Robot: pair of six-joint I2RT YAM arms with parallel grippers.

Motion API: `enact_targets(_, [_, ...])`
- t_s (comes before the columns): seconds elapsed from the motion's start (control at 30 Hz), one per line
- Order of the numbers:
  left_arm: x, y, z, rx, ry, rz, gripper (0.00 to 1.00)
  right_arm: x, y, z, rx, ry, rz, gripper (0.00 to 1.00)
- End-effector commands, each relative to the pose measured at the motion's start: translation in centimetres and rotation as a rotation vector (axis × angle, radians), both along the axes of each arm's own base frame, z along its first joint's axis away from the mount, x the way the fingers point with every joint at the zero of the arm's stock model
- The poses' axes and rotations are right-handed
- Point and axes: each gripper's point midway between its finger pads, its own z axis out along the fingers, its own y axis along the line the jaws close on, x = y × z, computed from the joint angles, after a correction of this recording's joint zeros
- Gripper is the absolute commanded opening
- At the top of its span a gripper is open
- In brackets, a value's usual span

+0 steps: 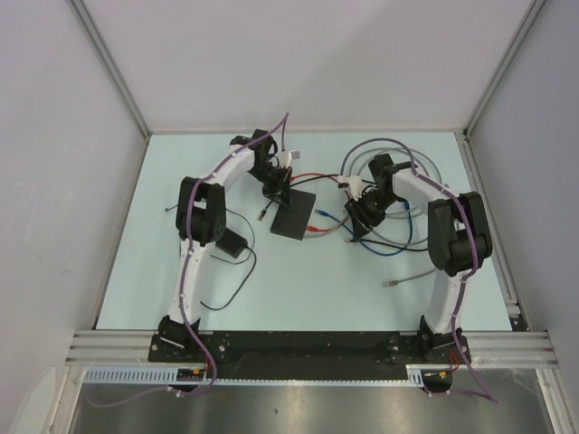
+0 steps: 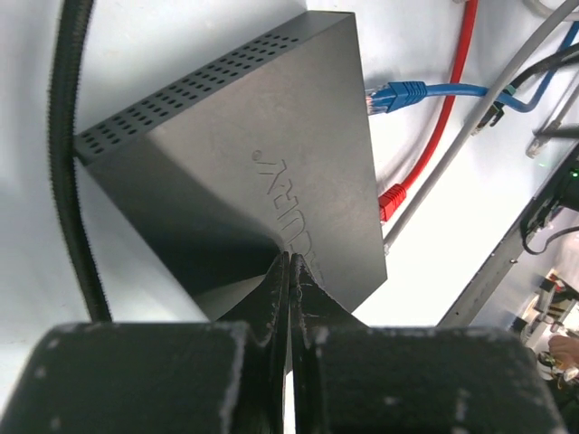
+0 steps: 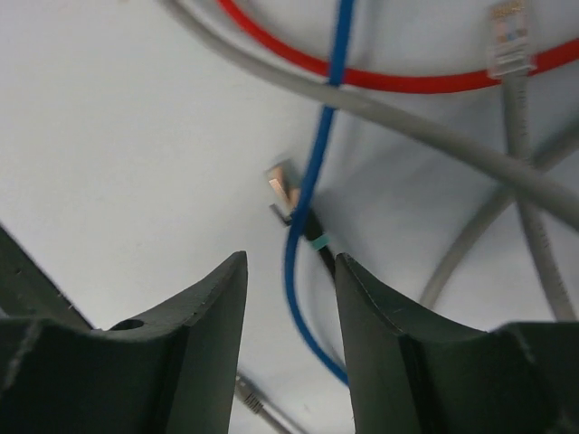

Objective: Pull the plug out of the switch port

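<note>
Black and pressed together, the left jaws rest their tips near the middle of the flat switch (image 2: 244, 181) on the pale desk (image 2: 181, 36), with a blue plug (image 2: 398, 93) at its side toward 2 o'clock and a red plug (image 2: 391, 201) just below. The right jaws stand apart, holding nothing, over a blue cable (image 3: 312, 172) and a small plug (image 3: 289, 194) at 12 o'clock, with a red cable (image 3: 380, 80) and a grey cable (image 3: 407, 127) beyond. From above, the switch lies at their 9 o'clock.

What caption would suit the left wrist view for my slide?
Shut left tool on the black switch, with a blue plug and a red plug at its side.
</note>
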Motion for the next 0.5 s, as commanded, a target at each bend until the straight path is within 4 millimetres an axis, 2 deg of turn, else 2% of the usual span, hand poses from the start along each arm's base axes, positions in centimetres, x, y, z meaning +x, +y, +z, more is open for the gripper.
enact_targets(0.0, [1.5, -0.1, 2.2, 0.002, -0.112, -0.025, 0.01, 3.5, 0.5, -1.0, -0.055, -0.102, -0.042, 0.50])
enact_targets(0.2, [1.0, 0.0, 2.1, 0.012, -0.115, -0.046, 0.00, 4.5, 2.3, -2.4, -0.041, -0.080, -0.013, 0.49])
enact_targets(0.3, [0.9, 0.1, 1.9, 0.019, -0.110, -0.045, 0.00, 4.7, 2.7, -2.8, -0.048, -0.091, 0.028, 0.27])
enact_targets(0.33, [0.9, 0.1, 1.9, 0.019, -0.109, -0.044, 0.00, 4.6, 2.6, -2.7, -0.056, -0.097, 0.036, 0.17])
enact_targets(0.43, [0.9, 0.1, 2.1, 0.018, -0.112, -0.043, 0.00, 3.8, 1.7, -1.4, -0.066, -0.112, 0.069, 0.07])
enact_targets(0.47, [0.9, 0.1, 2.1, 0.018, -0.110, -0.043, 0.00, 2.7, 1.2, -1.3, -0.076, -0.089, 0.085, 0.06])
